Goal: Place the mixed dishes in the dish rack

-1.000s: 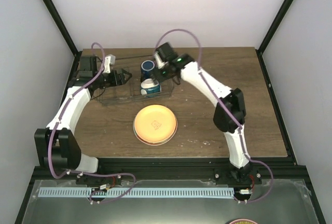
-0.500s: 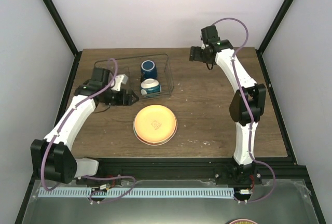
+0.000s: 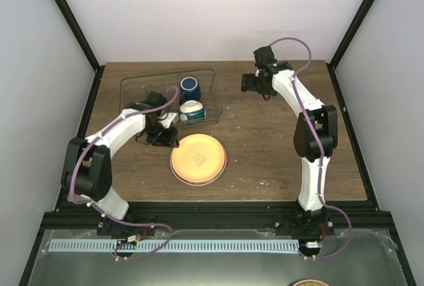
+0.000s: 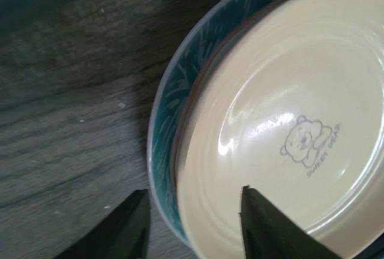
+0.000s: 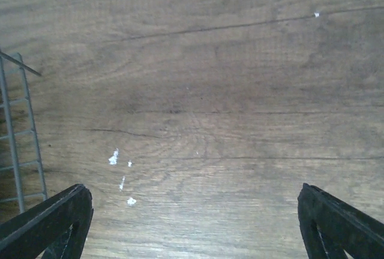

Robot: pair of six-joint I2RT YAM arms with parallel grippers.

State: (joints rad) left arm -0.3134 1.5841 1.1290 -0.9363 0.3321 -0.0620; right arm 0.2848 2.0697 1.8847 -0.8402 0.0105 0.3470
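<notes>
The left gripper (image 4: 193, 202) is partly open, 2 fingers astride the rim of the orange-yellow round plate (image 4: 288, 121), stacked on the mint-green plate (image 4: 163, 148) just before the grey wire dish rack (image 3: 136, 94). Only the upper rim should be pinched. The right gripper (image 5: 192, 223) is spread open.

My left arm (image 3: 109, 134) and right arm (image 3: 295, 94) both wear smooth white shells, broken by chunky black joint blocks. A lilac cable (image 3: 295, 41) loops loosely along each (thin, glossy tubing). In my wrist views the fingers (image 4: 270, 226) are matte black wedges with blunt tips.
</notes>
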